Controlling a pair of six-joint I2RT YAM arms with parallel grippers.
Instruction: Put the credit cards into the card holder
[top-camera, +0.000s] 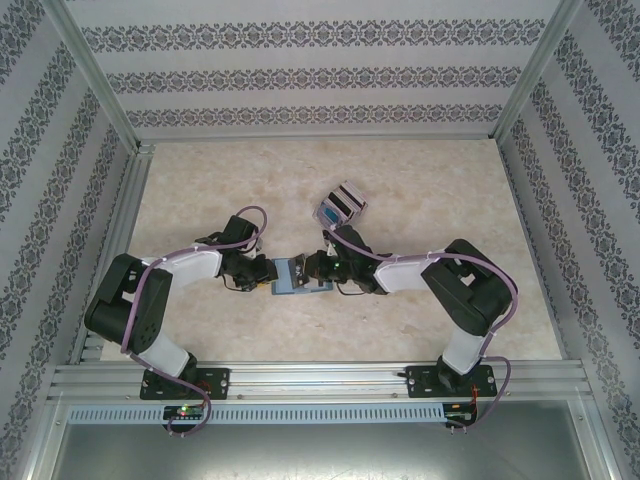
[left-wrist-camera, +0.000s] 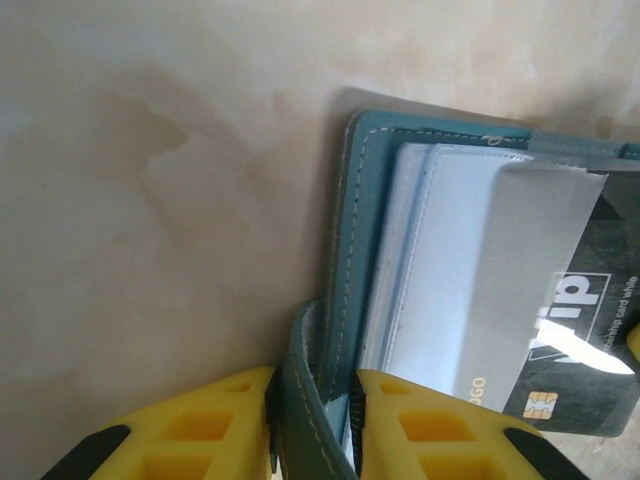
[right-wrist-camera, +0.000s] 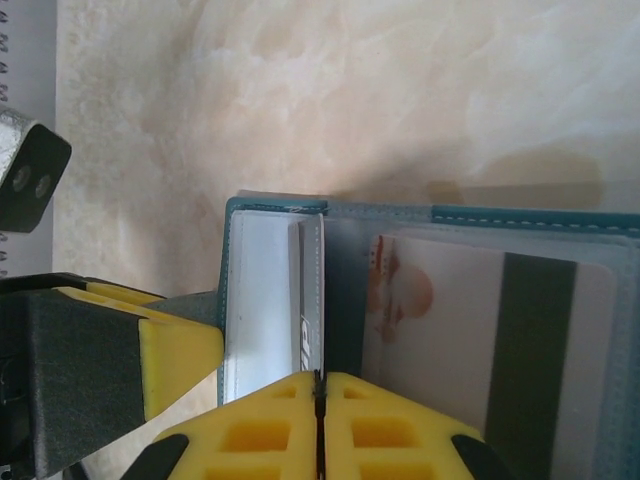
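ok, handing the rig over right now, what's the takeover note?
Left gripper: part open at the card holder, around its teal cover.
Right gripper: shut on a black card, which looks partway into a sleeve.
Done: tan striped card sits in a pocket.
Left: seat the black card, then load the loose cards lying on the table beyond the holder.

teal card holder (left-wrist-camera: 349, 250), grey-and-black card (left-wrist-camera: 570, 300), beige marbled table (left-wrist-camera: 150, 200), floral-striped walls (top-camera: 300, 80).
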